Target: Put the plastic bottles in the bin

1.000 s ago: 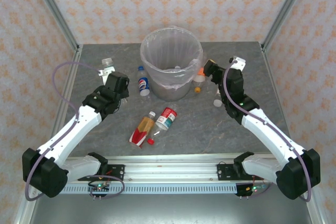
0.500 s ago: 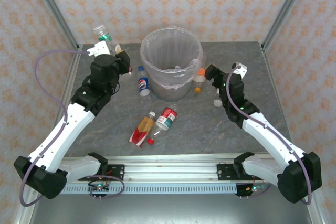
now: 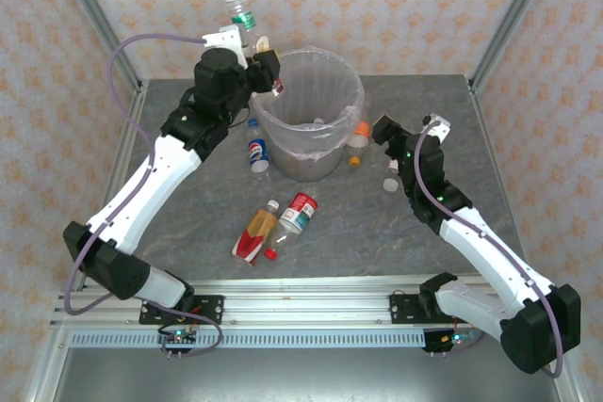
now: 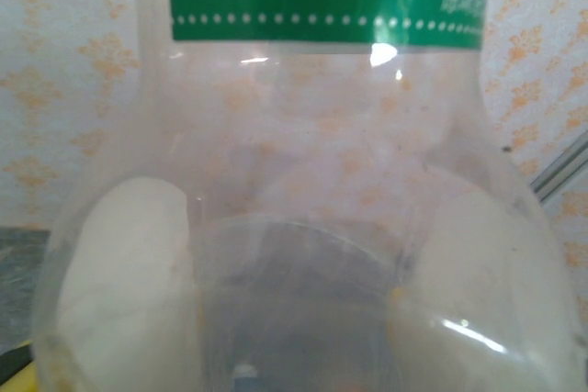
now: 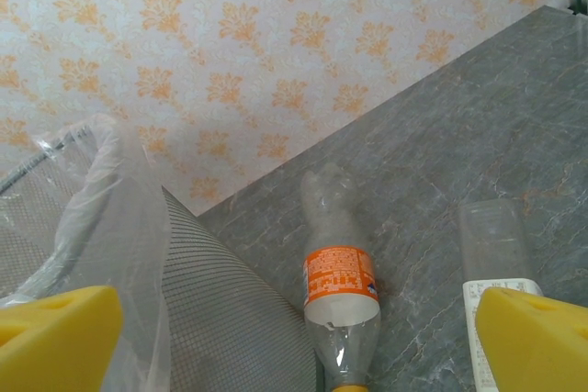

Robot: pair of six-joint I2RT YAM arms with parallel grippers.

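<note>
Seemingly a Pepsi logo on blue-label bottle (image 3: 257,152), print on green-label bottle (image 4: 312,181) illegible

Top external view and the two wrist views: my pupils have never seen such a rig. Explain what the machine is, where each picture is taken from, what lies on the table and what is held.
The machine is a left arm and a right arm, bolted to the table. The top view looks down from behind them; each wrist view rides on one arm. The left end effector, raised beside the bin, is shut on a clear green-label bottle, seen close in its wrist view. The right end effector is open and empty, facing an orange-label bottle beside the bin. A blue-label bottle, a red-label bottle and a yellow-and-red bottle lie on the table.
</note>
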